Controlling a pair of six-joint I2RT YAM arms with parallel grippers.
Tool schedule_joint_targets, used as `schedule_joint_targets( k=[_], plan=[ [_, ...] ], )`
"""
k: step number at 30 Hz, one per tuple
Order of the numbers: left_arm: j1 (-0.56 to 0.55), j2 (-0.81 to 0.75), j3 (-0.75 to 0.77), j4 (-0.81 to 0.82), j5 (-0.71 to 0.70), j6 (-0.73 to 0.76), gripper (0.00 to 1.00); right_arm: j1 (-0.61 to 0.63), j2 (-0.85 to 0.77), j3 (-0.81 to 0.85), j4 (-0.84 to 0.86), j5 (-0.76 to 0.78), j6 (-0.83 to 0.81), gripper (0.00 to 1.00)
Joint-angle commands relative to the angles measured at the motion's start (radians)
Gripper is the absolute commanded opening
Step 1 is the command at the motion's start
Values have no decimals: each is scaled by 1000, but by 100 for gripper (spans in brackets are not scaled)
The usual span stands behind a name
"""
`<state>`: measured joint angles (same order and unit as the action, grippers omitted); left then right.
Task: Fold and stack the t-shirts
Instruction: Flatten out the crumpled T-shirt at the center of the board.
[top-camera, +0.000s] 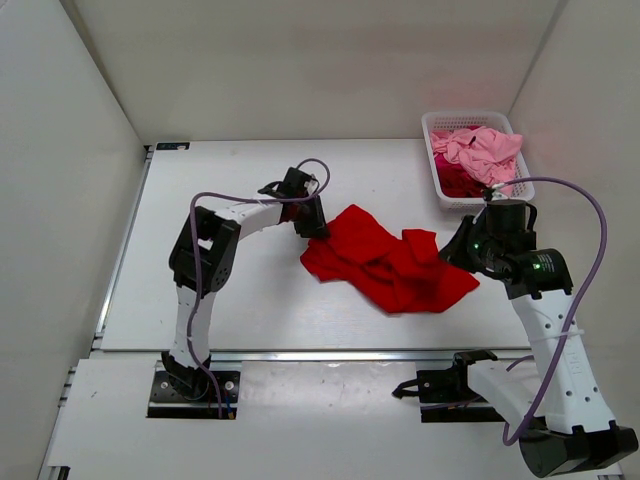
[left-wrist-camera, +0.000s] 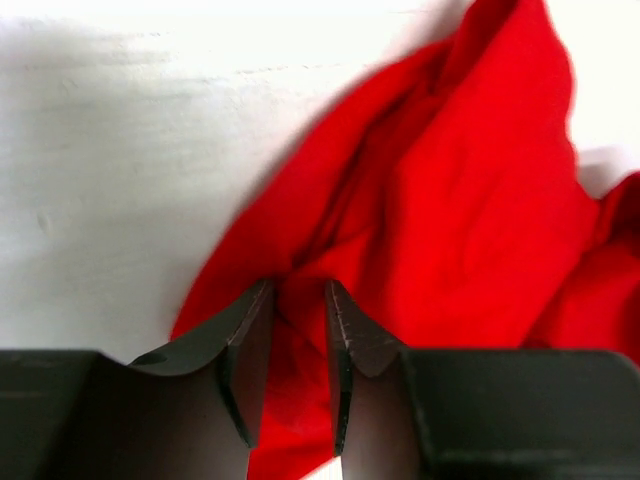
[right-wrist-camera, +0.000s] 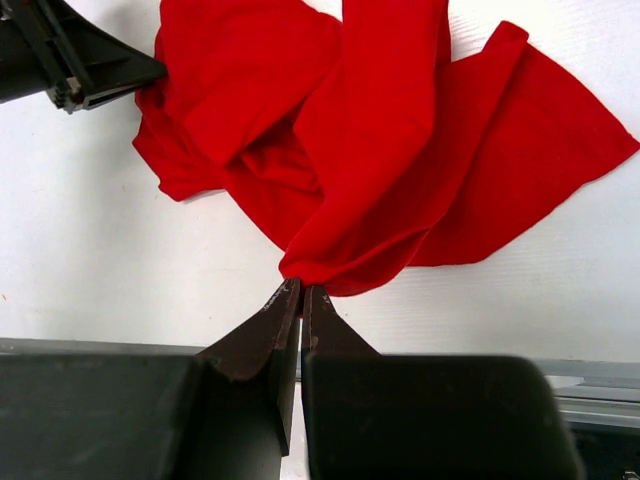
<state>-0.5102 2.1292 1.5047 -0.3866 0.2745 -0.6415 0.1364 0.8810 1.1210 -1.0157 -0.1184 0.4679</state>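
With my left gripper (left-wrist-camera: 296, 300) closed narrowly on a bunched fold and my right gripper (right-wrist-camera: 300, 292) pinched tight on a thin edge of the bright red t-shirt (top-camera: 385, 262), crumpled in the middle of the table (top-camera: 250, 300), I judge that spreading it could slip that slight right-hand hold.

A white lattice basket (top-camera: 470, 117) stands at the white table's (top-camera: 250, 300) far right.

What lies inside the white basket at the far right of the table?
A crumpled light pink t-shirt lies on top. Under it, darker red cloth shows at the near side. How many shirts that is cannot be seen, because the pink one covers them.
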Motion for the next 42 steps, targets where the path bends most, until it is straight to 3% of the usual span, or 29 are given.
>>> schedule_joint_targets(
  k=[1, 12, 21, 32, 42],
  plan=[
    [13, -109, -27, 51, 61, -29, 39, 3, -13, -6, 35, -12, 0, 0],
    [12, -137, -118, 78, 68, -37, 42, -1, -11, 3, 35, -18, -12, 0],
    [7, -74, -14, 38, 11, 3, 42, 40, -8, 5, 31, -6, 9, 0],
    [7, -68, -6, 14, -83, 34, 40, 20, -14, 7, 35, -18, 5, 0],
    [-17, -23, 26, 25, -60, 33, 40, 34, -10, 11, 25, -13, 3, 0]
  ],
)
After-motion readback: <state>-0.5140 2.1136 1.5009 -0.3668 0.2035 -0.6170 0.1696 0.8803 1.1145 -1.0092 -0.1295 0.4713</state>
